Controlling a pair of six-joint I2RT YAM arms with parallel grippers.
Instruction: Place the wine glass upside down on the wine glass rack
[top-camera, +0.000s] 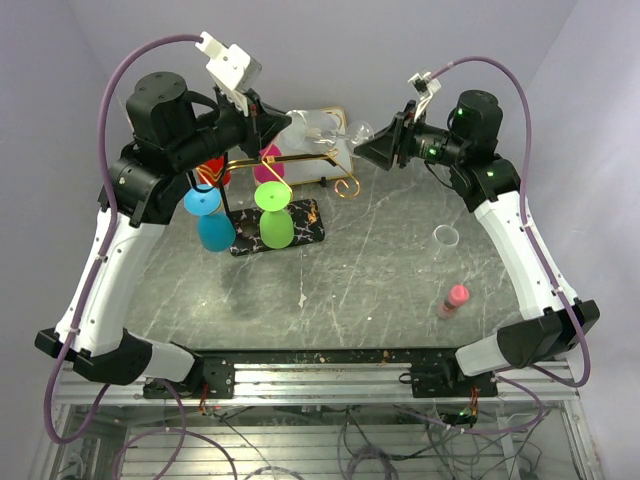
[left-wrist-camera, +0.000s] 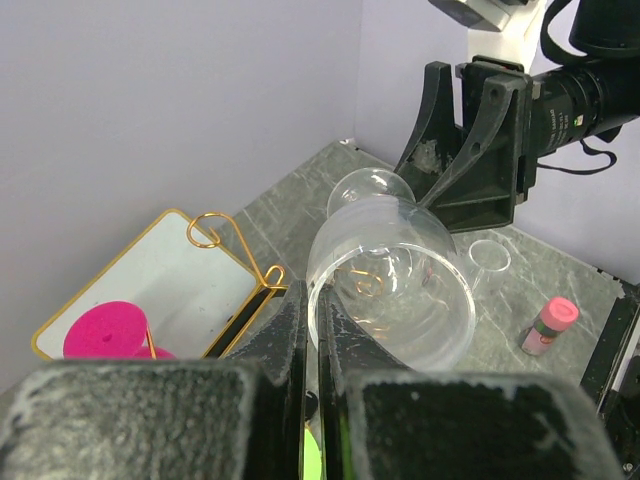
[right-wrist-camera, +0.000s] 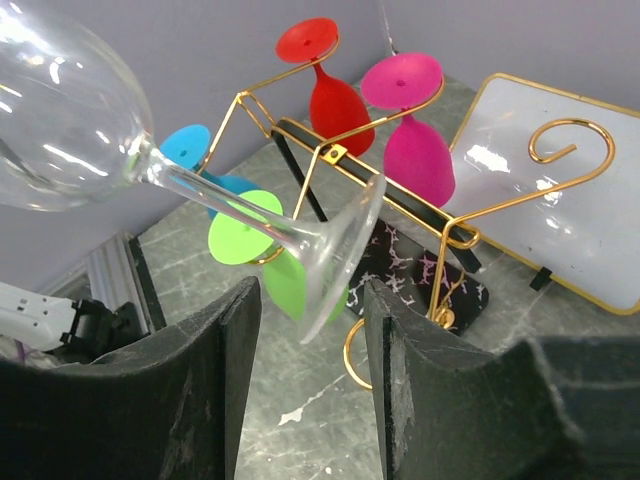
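wine glass (right-wrist-camera: 100, 125) lies level, foot facing the right fingers (right-wrist-camera: 190, 400).

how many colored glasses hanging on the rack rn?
4. Red and pink hang on the rack's far side, blue and green on the near side. None seems hidden. The clear glass is held mid-air, not hung.

Clear wine glass (right-wrist-camera: 62, 112) — gold wine glass rack (right-wrist-camera: 331, 152), black white-veined base (right-wrist-camera: 415, 266) — grey marbled table (top-camera: 385, 270)
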